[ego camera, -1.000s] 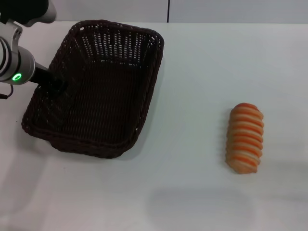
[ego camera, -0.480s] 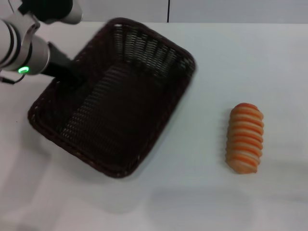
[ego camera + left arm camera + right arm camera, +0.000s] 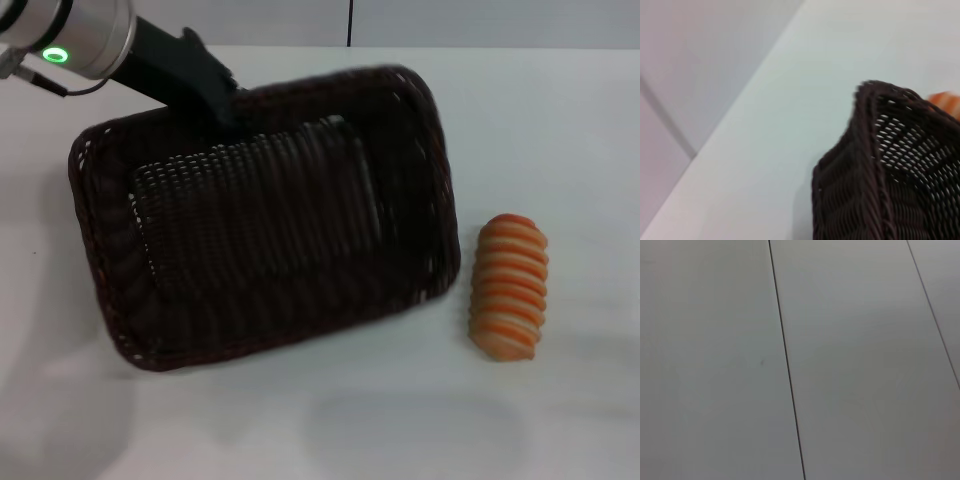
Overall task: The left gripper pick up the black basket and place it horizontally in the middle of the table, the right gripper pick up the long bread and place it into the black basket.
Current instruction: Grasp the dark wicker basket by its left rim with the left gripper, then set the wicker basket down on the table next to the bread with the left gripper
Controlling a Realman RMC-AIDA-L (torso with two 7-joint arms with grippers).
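Observation:
The black basket point(image 3: 260, 215) hangs tilted above the white table point(image 3: 300, 420), its long side lying almost left to right, in the middle of the head view. My left gripper point(image 3: 225, 98) is shut on the basket's far rim and holds it up. The basket's corner also shows in the left wrist view point(image 3: 880, 165). The long bread point(image 3: 510, 286) lies on the table just right of the basket, apart from it; a bit of it shows in the left wrist view point(image 3: 946, 101). My right gripper is out of view.
The table's far edge meets a grey wall with a dark vertical seam point(image 3: 351, 22). The right wrist view shows only grey panels with seams point(image 3: 787, 365).
My left gripper has swung right and toward the table's middle with the basket. The basket has turned from lengthwise to nearly crosswise and now reaches close to the bread. The bread has not moved.

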